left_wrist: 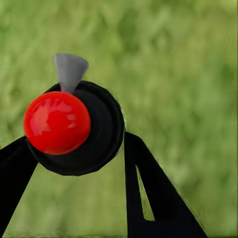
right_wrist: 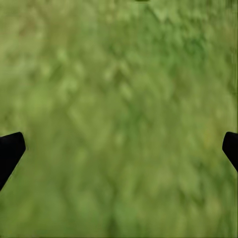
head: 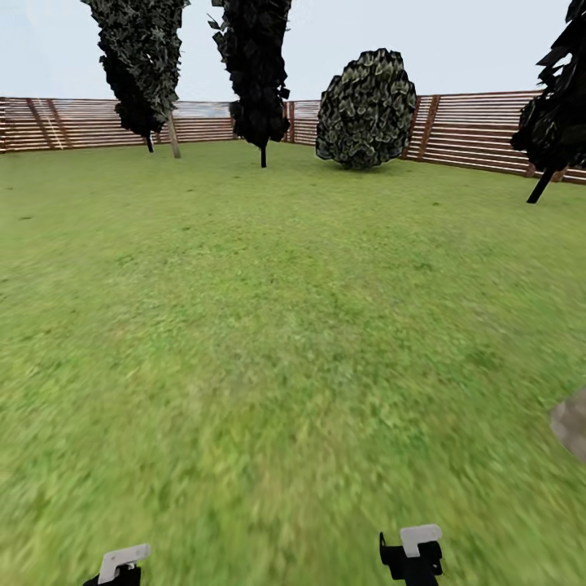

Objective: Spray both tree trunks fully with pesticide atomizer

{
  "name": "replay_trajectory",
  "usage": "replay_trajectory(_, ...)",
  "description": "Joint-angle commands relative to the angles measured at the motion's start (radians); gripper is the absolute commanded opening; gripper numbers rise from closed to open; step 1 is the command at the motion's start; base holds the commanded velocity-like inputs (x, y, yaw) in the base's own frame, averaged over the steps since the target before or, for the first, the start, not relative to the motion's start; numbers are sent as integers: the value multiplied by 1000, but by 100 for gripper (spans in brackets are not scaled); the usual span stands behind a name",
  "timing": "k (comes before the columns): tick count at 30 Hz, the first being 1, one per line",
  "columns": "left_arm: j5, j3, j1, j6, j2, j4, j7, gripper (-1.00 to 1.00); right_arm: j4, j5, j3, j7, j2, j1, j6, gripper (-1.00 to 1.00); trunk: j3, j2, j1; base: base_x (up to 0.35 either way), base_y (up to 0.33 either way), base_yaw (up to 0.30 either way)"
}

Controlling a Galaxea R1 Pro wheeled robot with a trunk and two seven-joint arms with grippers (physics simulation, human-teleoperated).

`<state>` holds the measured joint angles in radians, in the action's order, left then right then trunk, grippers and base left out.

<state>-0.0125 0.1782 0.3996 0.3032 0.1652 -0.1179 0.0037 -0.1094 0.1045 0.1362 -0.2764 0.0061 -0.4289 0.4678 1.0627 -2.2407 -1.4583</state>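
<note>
Lawn (head: 268, 325): wide green grass, blurred near the camera, bounded at the far side by a fence (head: 480, 130) of reddish-brown horizontal slats.

Plants along the fence: two narrow dark trees (head: 256, 65) at the far left and centre, a round bush (head: 366, 110) beside them, and another dark tree (head: 557, 114) at the right edge. A thin pale trunk (head: 173, 134) is seen leaning by the leftmost dark tree.

Paving: one grey stone slab (head: 572, 423) at the right edge of the grass.

Atomizer (left_wrist: 74, 129): a round black body with a glossy red cap and a grey cone nozzle, pinched between the fingers of the left claw (left_wrist: 79, 163) (held above the grass).

Right claw (right_wrist: 119, 148): fingers spread wide, nothing between them but grass.
</note>
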Motion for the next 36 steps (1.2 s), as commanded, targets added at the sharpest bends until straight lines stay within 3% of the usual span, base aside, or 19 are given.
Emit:
replay_trajectory(1, -1, 1, 1, 4, 0, 1, 1, -100, 1, 11, 3, -10, 0, -1, -1, 100, 1, 0, 0, 0, 0, 273)
replay_trajectory(22, -2, -4, -2, 9, -11, 4, -1, -100, 1, 11, 3, -10, 0, 0, -1, 100, 17, 0, 0, 0, 0, 273)
replay_trajectory(27, -4, -2, -40, 128, -12, 4, -1, -100, 1, 11, 3, -10, 0, 1, -1, 100, 21, 0, 0, 0, 0, 273)
replay_trajectory(36, -1, -2, -42, 142, -12, 4, -2, -100, 1, 11, 3, -10, 0, 1, -1, 100, 27, 0, 0, 0, 0, 274)
